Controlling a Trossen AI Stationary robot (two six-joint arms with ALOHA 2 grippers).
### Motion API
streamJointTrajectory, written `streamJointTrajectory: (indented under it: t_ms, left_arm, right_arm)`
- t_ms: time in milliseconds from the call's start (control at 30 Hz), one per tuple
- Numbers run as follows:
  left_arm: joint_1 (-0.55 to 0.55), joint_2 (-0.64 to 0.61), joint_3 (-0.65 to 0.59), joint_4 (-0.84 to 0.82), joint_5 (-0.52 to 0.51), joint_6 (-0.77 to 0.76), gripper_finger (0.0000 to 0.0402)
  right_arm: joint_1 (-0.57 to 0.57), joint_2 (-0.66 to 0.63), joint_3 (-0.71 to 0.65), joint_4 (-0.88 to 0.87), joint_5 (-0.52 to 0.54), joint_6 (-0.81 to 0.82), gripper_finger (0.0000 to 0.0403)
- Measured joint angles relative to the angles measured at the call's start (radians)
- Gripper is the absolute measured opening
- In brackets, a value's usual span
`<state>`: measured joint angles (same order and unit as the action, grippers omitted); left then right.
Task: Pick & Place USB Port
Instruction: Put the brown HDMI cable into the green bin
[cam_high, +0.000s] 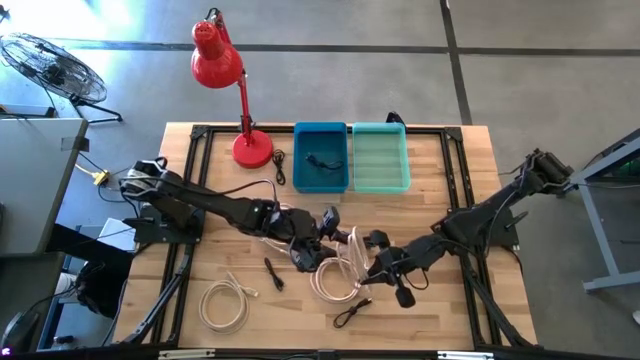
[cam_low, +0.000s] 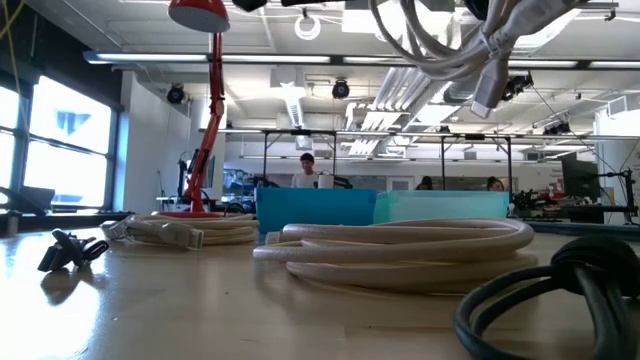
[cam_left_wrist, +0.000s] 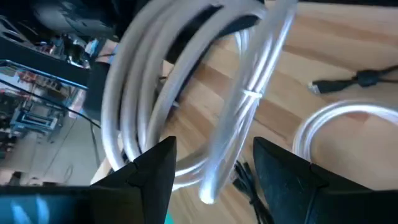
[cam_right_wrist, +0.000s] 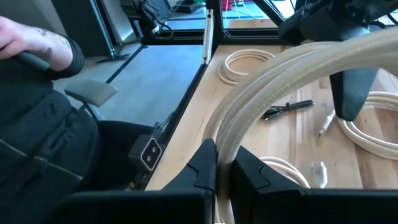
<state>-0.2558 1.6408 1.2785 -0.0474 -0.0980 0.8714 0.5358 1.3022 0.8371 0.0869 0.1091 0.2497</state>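
1. Table (cam_high: 470, 160): wooden top carrying a red lamp (cam_high: 222, 70), a blue bin (cam_high: 320, 157) and a teal bin (cam_high: 380, 157) side by side at the far edge.
2. Blue bin holds one dark cable; teal bin appears empty. Judged: task partly done at most, several cables left on the table.
3. Raised cable bundle (cam_high: 335, 262): cream-coloured, held mid-table between both arms, clear of the bins.
4. Right gripper (cam_right_wrist: 217, 165): clamped tight on the cream cable.
5. Left gripper (cam_left_wrist: 211, 165): fingers part open, the cable loops between them.
6. Loose coil (cam_high: 224, 303) and black cables (cam_high: 352, 312) remain near the front.
7. Markings: no readable writing or brand found.
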Motion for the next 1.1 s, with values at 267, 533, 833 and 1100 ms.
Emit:
streamJointTrajectory:
  t_ms: [267, 533, 833, 1100]
  left_arm:
    - [-0.001, 0.017, 0.0, 0.06, -0.098, 0.018, 0.0207]
    - [-0.015, 0.017, 0.0, 0.124, -0.156, 0.024, 0.0207]
    - [-0.014, 0.017, 0.0, 0.155, -0.157, 0.025, 0.0207]
    - [-0.014, 0.017, 0.0, 0.157, -0.194, 0.022, 0.0207]
  right_arm:
    - [0.001, 0.0, 0.0, 0.0, -0.004, -0.003, 0.0008]
    - [0.001, 0.0, 0.001, -0.013, -0.012, -0.007, 0.0008]
    - [0.002, 0.0, 0.001, -0.014, -0.011, -0.007, 0.0008]
    - [0.001, 0.0, 0.001, -0.015, -0.011, -0.004, 0.0008]
